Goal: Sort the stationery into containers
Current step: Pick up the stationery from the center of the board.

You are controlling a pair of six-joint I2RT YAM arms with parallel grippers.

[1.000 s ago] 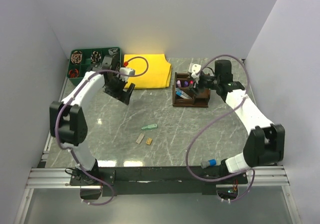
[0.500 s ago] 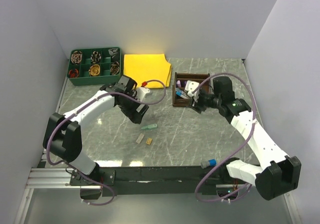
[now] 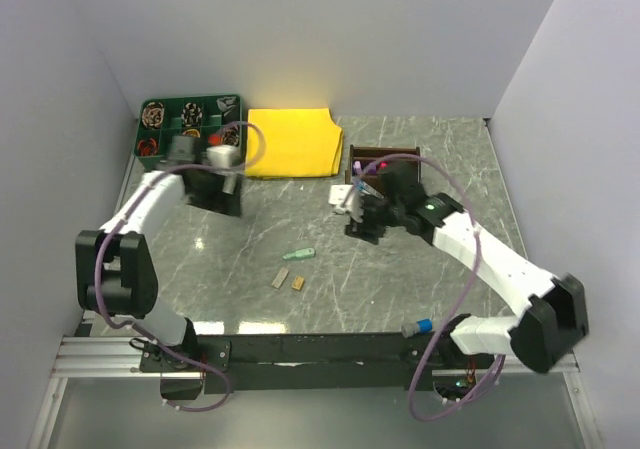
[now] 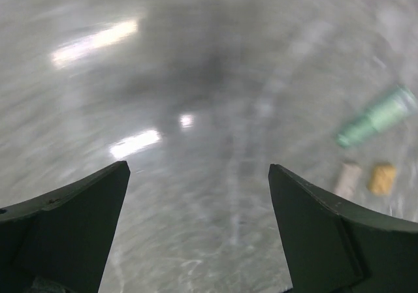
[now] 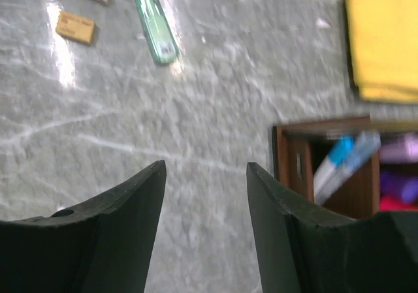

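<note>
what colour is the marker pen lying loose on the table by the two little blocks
Pale green: the marker pen shows clearest in the right wrist view.

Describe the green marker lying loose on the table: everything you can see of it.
The green marker is a short, pale mint-green stick, plastic by its look and slightly glossy. It lies flat near the middle of the grey marbled table, slanted to the table's edges. Only the table touches it. A pale block and a tan block lie close by on its near side, apart from it.
</note>
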